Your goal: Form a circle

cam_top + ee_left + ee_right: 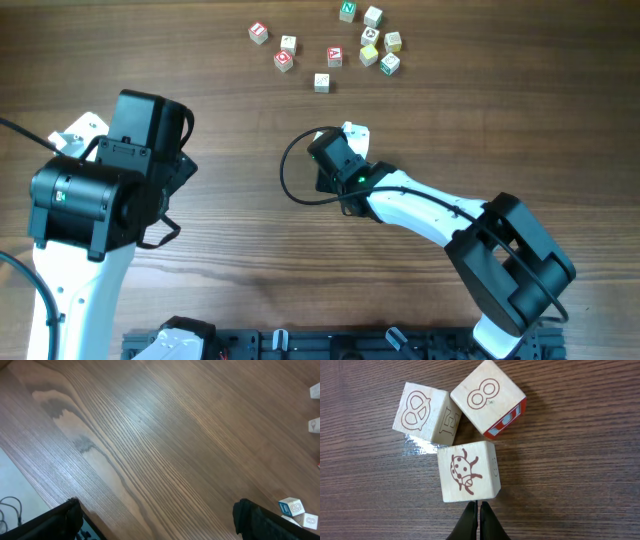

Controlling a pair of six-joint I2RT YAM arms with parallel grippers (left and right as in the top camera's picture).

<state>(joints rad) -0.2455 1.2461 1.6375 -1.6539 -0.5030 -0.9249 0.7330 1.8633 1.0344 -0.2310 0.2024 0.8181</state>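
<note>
My right end effector (476, 506) is pressed together and empty. Its tips are right at the near edge of the ladybug cube (468, 472), and I cannot tell whether they touch it. That cube is the nearest of the clump of three cubes (445, 427), which sits straight ahead of the tips. The pretzel cube (417, 410) lies ahead and to the left. The figure-eight cube (487, 397) lies ahead and slightly right, turned at an angle, with a red-and-blue side face. All three are packed close together. A shiny patch (417, 447) shows on the desk (580, 460) just beside the pretzel cube.

Only the right wrist view gives me all those markings. From overhead the clump is a pale sliver showing past the black wrist. What the overhead view adds is the loose scatter of cubes (335, 56), well ahead of the right end effector and beyond the clump, with open wood in between.

My left end effector (155, 515) is spread wide. Its dark fingers (255, 517) sit at the bottom corners of the left wrist view with wood grain between them. Just beyond the right-hand finger sits the same clump of three cubes (295, 508), one marked in blue. The desk's edge runs past the left-hand finger. From overhead, a broad stretch of wood separates the two arms.
</note>
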